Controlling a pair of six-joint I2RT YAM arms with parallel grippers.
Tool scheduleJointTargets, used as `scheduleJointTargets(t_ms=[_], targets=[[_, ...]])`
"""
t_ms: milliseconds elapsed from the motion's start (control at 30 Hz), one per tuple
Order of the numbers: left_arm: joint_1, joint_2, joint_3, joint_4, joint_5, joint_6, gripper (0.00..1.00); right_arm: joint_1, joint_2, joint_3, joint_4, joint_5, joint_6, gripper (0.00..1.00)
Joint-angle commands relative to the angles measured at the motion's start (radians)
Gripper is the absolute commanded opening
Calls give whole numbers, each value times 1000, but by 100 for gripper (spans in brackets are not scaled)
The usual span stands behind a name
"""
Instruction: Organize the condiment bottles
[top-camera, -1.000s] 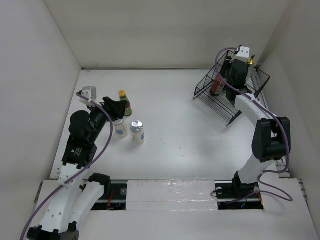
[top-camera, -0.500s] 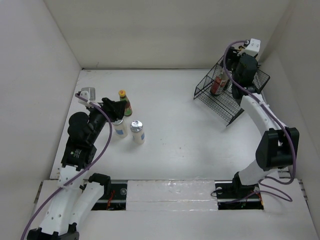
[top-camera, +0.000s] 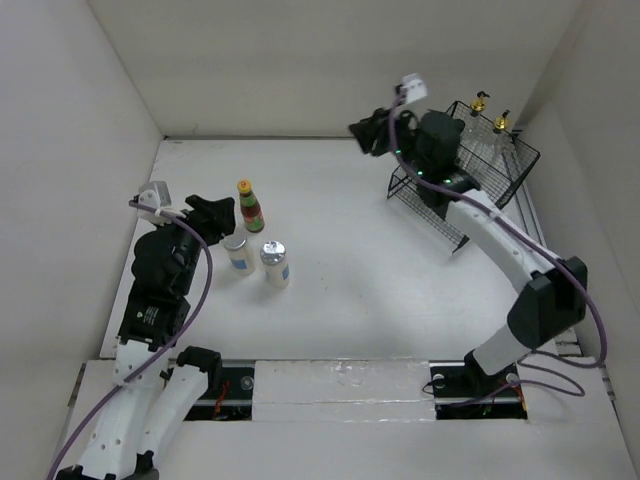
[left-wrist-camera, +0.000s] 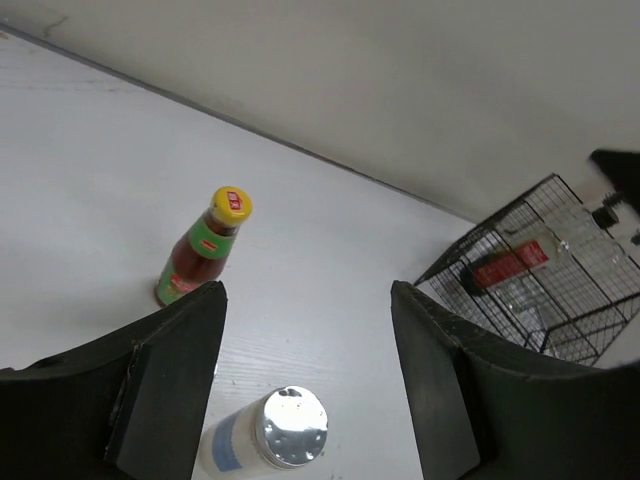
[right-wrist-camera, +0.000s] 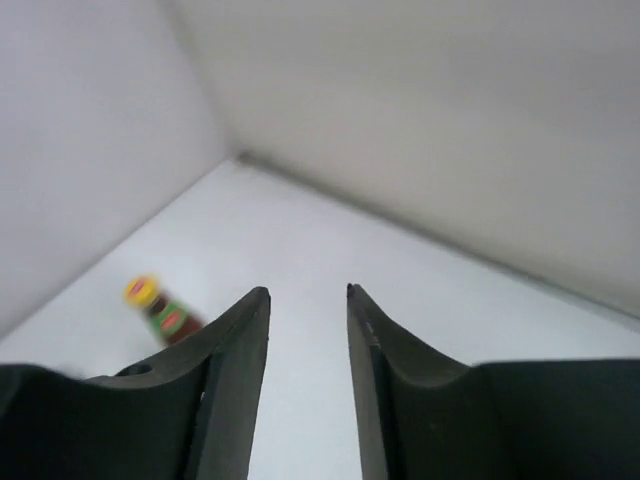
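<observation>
The white bottles (top-camera: 275, 264) and the sauce bottle (top-camera: 250, 207) are standing on the bench (top-camera: 350, 250), well left of the basket (top-camera: 520, 165). The left gripper (left-wrist-camera: 307, 300) is holding its jaws apart beside them. The right gripper (right-wrist-camera: 308, 292) is keeping its jaws slightly apart, gripping nothing. The bottles are likely light, smooth and tippy: grip mid-body.

yellow cap, green and red label on the sauce bottle (top-camera: 249, 206) left of centre. silver caps, pale blue labels on the short white bottles (top-camera: 275, 264) just below. gold pourers on the clear glass bottles (top-camera: 476, 125) upper right, inside the black wire basket (top-camera: 430, 205). plain white desk (top-camera: 340, 250). black left claw (top-camera: 215, 211), black right claw (top-camera: 365, 135), purple cables (top-camera: 203, 290).
</observation>
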Motion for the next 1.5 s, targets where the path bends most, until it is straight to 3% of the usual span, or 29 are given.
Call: scheduleJointTargets(t_ms=[0,67,233,500,700,1000,1100,1200,1300,1333,1367,1467], targets=[[5,-33,37,-10,-127,-46,63,119,110,53,-57,-209,-1,44],[5,-46,37,-21,-185,-70,64,188,190,79,-57,-258,-17,61],[5,-84,47,-39,-237,-99,68,294,418,280,-152,-278,-56,76],[5,-84,38,-10,-170,-66,68,348,685,642,-310,-161,-109,80],[5,-84,37,-1,-150,-53,68,377,808,799,-387,-124,-130,80],[5,-84,37,8,-122,-44,68,405,857,842,-361,-157,-141,80],[5,-84,28,8,-122,-44,68,405,867,831,-292,-157,-109,73],[5,-84,28,8,-122,-35,68,405,857,768,-199,-147,-45,58],[5,-84,28,8,-113,-35,68,414,831,689,-47,-134,38,52],[5,-84,28,8,-113,-35,68,414,831,675,7,-123,54,46],[5,-84,28,8,-113,-35,68,414,831,675,21,-114,68,39],[5,-84,28,18,-104,-35,68,414,831,675,21,-103,80,33]])
